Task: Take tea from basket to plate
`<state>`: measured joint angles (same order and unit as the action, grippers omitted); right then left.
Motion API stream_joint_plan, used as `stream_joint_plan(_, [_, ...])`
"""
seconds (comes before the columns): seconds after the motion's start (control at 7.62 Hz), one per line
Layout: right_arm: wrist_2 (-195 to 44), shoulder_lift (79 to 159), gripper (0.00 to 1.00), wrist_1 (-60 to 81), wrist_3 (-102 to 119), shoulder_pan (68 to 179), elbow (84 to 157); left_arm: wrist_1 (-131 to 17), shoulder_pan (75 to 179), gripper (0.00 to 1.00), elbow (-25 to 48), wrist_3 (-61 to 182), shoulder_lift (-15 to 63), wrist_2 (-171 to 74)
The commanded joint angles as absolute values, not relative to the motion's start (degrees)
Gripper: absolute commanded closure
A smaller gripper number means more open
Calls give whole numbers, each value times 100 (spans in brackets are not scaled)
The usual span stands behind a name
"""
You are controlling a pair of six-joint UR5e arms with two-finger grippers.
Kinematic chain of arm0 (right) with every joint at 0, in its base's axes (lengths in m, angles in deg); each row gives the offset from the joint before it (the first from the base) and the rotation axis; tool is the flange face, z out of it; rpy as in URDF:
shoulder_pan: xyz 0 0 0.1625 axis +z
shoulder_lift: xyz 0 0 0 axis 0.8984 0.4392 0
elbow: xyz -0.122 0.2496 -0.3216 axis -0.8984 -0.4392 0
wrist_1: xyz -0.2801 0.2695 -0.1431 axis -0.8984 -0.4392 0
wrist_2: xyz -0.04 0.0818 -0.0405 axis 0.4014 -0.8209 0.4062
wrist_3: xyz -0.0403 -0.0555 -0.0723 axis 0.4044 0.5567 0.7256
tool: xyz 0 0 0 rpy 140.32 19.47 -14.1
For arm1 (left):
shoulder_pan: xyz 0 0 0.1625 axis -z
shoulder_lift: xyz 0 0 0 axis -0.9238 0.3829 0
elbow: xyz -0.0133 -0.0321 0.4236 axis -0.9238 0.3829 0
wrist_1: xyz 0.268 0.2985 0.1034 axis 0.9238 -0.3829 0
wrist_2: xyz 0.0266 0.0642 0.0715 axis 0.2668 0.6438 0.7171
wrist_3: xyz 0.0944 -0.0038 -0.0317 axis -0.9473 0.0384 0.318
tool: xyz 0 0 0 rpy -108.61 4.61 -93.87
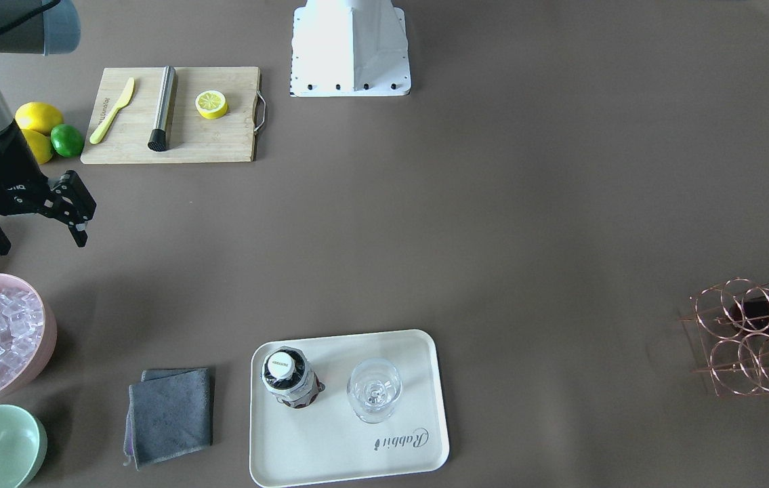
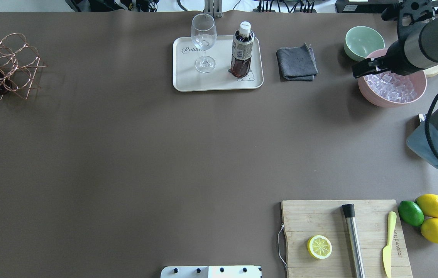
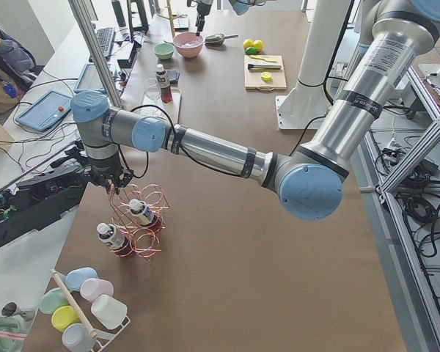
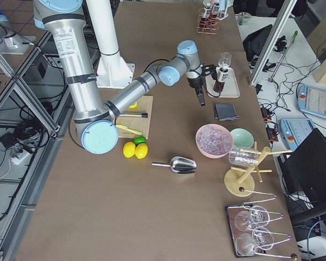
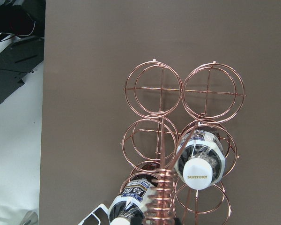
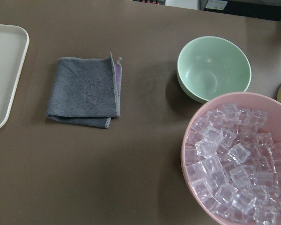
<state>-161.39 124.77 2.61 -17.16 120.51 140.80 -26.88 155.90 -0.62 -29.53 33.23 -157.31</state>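
One tea bottle (image 1: 289, 379) stands upright on the cream plate (image 1: 330, 447) beside a wine glass (image 1: 374, 390); it also shows in the overhead view (image 2: 242, 50). The copper wire basket (image 5: 159, 93) holds two more tea bottles (image 5: 199, 164) (image 5: 131, 206) at the table's end. My left gripper (image 3: 111, 185) is at the basket's coiled handle (image 5: 161, 192); I cannot tell whether it is open or closed on it. My right gripper (image 1: 40, 242) is open and empty, above the table near the pink bowl.
A pink bowl of ice (image 2: 392, 87), a mint-green bowl (image 2: 363, 40) and a folded grey cloth (image 2: 297, 62) lie right of the plate. A cutting board (image 2: 344, 235) carries a lemon half, a muddler and a knife. Lemons and a lime (image 2: 411, 213) lie beside it.
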Motion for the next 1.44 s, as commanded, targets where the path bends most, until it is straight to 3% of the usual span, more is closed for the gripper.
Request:
stream_joint_plan(0.0, [-17433, 13323, 0, -143, -767, 13227, 14046, -2685, 15591, 100, -23, -2952, 3309, -15732])
stream_joint_plan(0.26, [-18199, 13775, 0, -151, 458, 14195, 13608, -2685, 15591, 100, 4, -2944, 3300, -15732])
stream_joint_plan(0.39, [-18385, 13968, 0, -143, 950, 14530, 13345, -2685, 15591, 1, 4, -2917, 3300, -15732])
stream_joint_plan(0.66, [-18842, 14075, 0, -143, 1613, 15067, 12773, -2633, 15626, 1, 73, -2891, 3300, -15775])
stream_joint_plan(0.92, [-18775, 14128, 0, -142, 1614, 15087, 12754, -2318, 15818, 1, 371, -2141, 3186, -16046])
stream_joint_plan(1.31, [-18774, 14391, 0, -134, 1641, 15096, 12797, -2237, 15960, 1, 830, -602, 2300, -16161])
